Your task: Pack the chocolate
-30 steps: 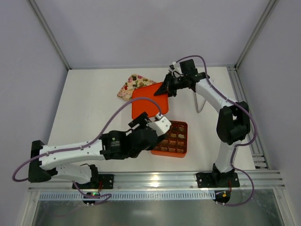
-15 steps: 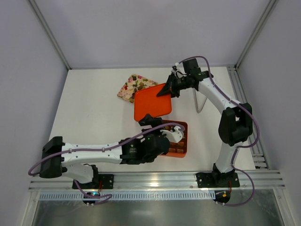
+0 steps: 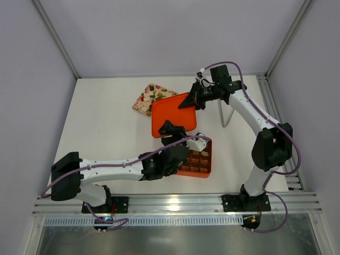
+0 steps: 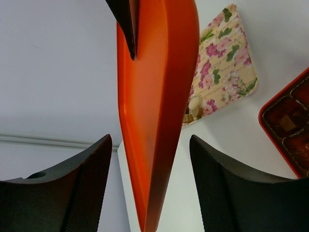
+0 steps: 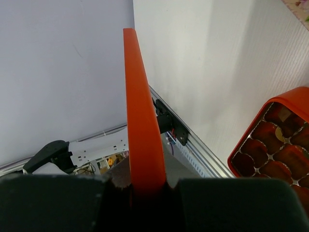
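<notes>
The left gripper point(image 4: 150, 183) stands open, one finger on each side of the near edge of the orange lid point(image 4: 159, 96), with a visible gap on both sides; no contact is made yet. Over the last second this gripper has travelled from above the box point(image 3: 210, 154) to the lid edge, and its jaws have narrowed. The right gripper point(image 5: 145, 186) is clamped on the far edge of the lid and holds it off the table point(image 3: 106, 122), as it did a second ago. The chocolate point(image 3: 195, 158) sits in the grid cells of the orange box, just beside the near edge of the lid; most visible cells look empty. A few lumps appear to remain on the floral tray point(image 4: 227, 72) beyond the lid, though they are too small to confirm. Judgement: the closing step has begun, with the left gripper about to take a second hold so that both arms can set the lid on the box.
</notes>
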Controlling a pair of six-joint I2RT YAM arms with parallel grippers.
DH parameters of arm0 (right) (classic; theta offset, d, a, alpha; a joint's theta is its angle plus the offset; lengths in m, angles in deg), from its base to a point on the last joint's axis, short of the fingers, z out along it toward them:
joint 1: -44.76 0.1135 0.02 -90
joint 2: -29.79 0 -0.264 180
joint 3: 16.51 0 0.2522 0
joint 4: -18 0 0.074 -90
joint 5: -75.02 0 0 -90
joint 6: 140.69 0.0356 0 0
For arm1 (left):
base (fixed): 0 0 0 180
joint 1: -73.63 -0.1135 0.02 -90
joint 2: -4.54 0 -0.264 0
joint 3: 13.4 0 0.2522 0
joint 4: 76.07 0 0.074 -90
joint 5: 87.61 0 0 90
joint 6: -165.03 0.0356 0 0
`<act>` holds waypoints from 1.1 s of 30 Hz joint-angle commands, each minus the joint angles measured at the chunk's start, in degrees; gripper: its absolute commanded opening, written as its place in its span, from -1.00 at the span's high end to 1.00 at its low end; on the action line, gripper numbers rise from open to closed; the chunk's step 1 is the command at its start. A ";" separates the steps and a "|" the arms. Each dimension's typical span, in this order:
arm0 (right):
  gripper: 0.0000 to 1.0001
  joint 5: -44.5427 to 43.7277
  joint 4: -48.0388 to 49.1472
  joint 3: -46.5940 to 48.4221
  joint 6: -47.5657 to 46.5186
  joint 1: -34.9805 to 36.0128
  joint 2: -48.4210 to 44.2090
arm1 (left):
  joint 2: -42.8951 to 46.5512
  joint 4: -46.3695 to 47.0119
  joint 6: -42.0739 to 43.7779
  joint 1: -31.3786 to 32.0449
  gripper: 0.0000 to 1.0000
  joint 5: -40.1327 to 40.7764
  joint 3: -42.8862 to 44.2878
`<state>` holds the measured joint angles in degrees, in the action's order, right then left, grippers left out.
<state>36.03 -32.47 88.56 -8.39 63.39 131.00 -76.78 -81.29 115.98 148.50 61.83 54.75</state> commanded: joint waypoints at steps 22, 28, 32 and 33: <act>0.15 -1.16 2.17 -1.39 -1.08 -0.18 -7.87 | -5.70 31.11 20.15 -2.89 1.00 1.64 -2.19; -0.73 -15.64 2.17 -0.60 -6.00 -0.79 -12.42 | -1.31 10.85 5.67 -2.45 1.00 -0.46 2.64; -0.99 -31.64 6.18 -5.32 -6.97 -3.68 -21.12 | 2.82 -15.06 -17.34 -2.62 1.00 -9.57 12.03; -1.00 -36.45 7.43 -6.74 -6.19 -4.39 -23.05 | 3.88 -18.17 -20.61 -2.89 1.00 -11.26 13.53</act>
<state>15.48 -29.78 84.47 -13.48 61.38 116.35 -78.70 -82.60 114.05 145.72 57.59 61.20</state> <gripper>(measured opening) 0.993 0.097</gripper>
